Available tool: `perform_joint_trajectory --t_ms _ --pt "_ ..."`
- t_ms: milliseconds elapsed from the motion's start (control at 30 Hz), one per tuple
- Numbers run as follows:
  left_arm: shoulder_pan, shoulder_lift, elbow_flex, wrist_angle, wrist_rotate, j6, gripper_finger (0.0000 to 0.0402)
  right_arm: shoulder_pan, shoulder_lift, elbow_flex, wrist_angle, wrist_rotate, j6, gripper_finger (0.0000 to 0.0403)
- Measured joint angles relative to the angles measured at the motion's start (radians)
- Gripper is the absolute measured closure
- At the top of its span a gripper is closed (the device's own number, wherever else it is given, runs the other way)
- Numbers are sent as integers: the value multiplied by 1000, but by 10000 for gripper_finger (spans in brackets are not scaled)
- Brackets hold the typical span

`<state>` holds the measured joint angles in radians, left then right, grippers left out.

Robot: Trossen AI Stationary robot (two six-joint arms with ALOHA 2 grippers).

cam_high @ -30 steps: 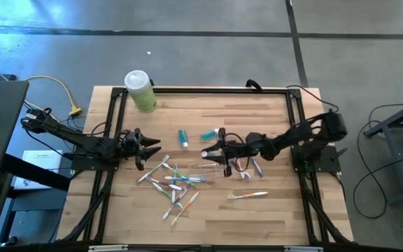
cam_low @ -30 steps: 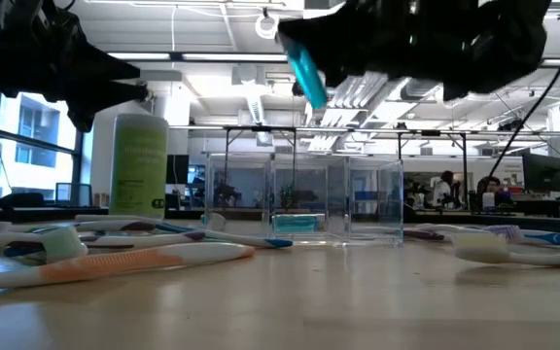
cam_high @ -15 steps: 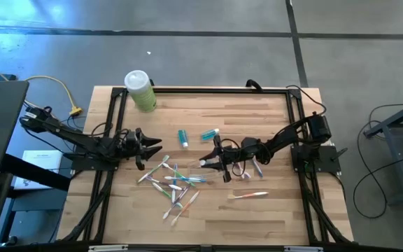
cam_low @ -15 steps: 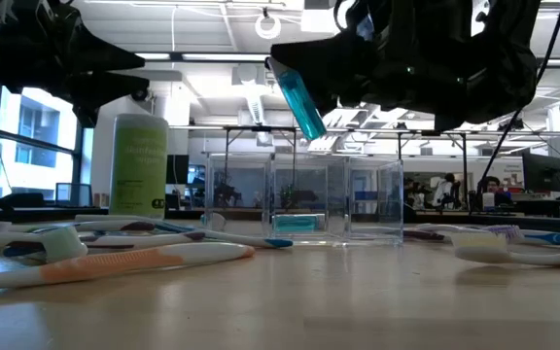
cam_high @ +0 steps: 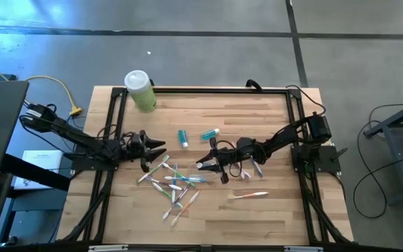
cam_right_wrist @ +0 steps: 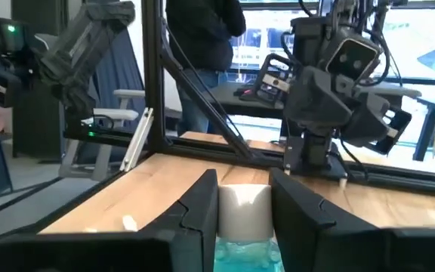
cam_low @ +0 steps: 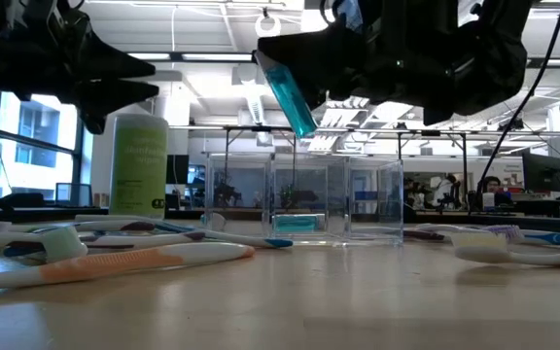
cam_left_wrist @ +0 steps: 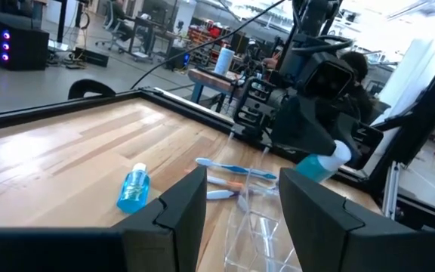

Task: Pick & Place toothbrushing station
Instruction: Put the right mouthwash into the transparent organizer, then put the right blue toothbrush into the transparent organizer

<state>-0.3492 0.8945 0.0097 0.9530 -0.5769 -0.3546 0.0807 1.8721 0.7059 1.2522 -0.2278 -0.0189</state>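
My right gripper (cam_high: pixel 203 165) hangs over the table's middle, shut on a small teal tube (cam_low: pixel 285 89) with a white cap. Just below it a clear plastic cup (cam_low: pixel 304 199) stands upright on the wood. Two more teal tubes (cam_high: pixel 182 137) (cam_high: pixel 210 134) lie flat on the far side of it. Several white, pink and green toothbrushes (cam_high: pixel 172 183) lie scattered toward the near side, and three more (cam_high: pixel 248 195) lie to the right. My left gripper (cam_high: pixel 157 148) hovers open left of the pile, pointing at the cup. My right gripper pinches the tube at its white cap end (cam_right_wrist: pixel 245 211) between its two fingers. The fingers (cam_right_wrist: pixel 202 215) come in about level from the table's right. The teal body (cam_low: pixel 290 102) slants down below the fingers, clear of the table and above the cup.
A larger pale-green bottle (cam_high: pixel 140 91) with a white cap stands at the far left corner. A black frame (cam_high: pixel 201 89) runs along the table's edges. Bare wood lies along the near edge and the far right.
My right gripper has come down and moved toward the table's left and near edge with the tube, which now hangs over the cup. The tube stays tilted and clear of the table.
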Motion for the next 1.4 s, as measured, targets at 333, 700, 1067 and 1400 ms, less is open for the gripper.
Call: perform_joint_trajectory --t_ms 333,700,1067,1400 --pt "0 59 0 52 0 0 239 -6 113 19 91 -18 65 317" --pt "0 59 0 58 0 6 239 -44 146 20 83 -27 126 266" --pt "0 59 1 59 0 17 239 -44 146 20 84 -26 99 196" --pt "0 59 1 59 0 17 239 -33 21 20 8 -7 -11 197"
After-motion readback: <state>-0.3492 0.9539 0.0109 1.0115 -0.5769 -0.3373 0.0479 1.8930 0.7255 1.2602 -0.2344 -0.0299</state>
